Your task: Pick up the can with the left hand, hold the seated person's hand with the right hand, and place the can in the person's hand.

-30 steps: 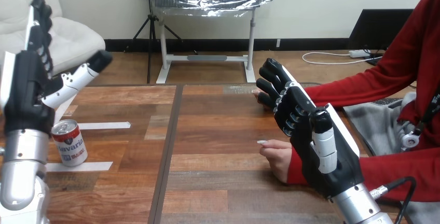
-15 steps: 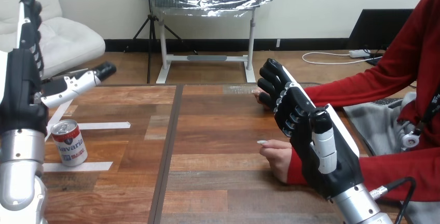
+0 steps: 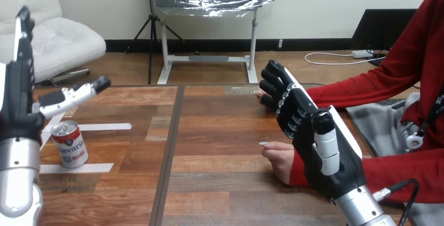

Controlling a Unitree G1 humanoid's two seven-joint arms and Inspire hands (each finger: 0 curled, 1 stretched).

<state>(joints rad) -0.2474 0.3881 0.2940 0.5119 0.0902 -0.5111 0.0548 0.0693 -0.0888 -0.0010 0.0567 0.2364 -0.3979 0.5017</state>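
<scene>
Occluding person's far hand partly: right hand | left hand edge-cropped

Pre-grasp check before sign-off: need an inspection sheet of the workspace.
Surface: wooden table, white tape strips at its left.
Job's things: can upright between the strips, untouched; person's hand resting on the table at right.
Clutter: nothing seen.
Hands: left hand open, fingers straight, above the can; right hand open, beside the person's hand, holding nothing.
Cables: black one at the right wrist, white one on the floor behind the table.
Surroundings: person seated at the table's right side.
</scene>
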